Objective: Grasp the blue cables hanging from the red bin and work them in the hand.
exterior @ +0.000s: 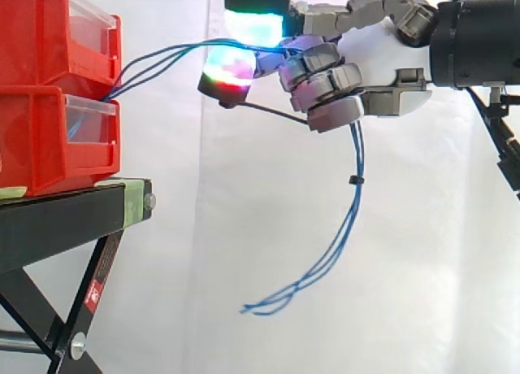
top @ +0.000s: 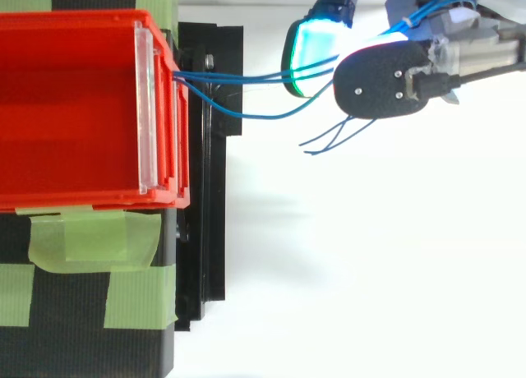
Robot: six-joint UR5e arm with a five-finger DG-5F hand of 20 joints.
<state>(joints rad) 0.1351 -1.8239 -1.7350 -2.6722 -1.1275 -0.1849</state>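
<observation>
Blue cables (exterior: 354, 180) run from the red bin (exterior: 36, 146) on the left to the hand (exterior: 382, 97) on the right; we see its fingers (exterior: 329, 89) curled around them, holding the span up, we judge, so the loose ends dangle for working

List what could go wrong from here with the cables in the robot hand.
1. The blue cables span from the red bin to the robot hand with little slack, so pulling further away might drag them out or shift the bin.
2. The fingers are curled round the cables while long free ends dangle below, so loosening the hold to work them could let them slip through.
</observation>
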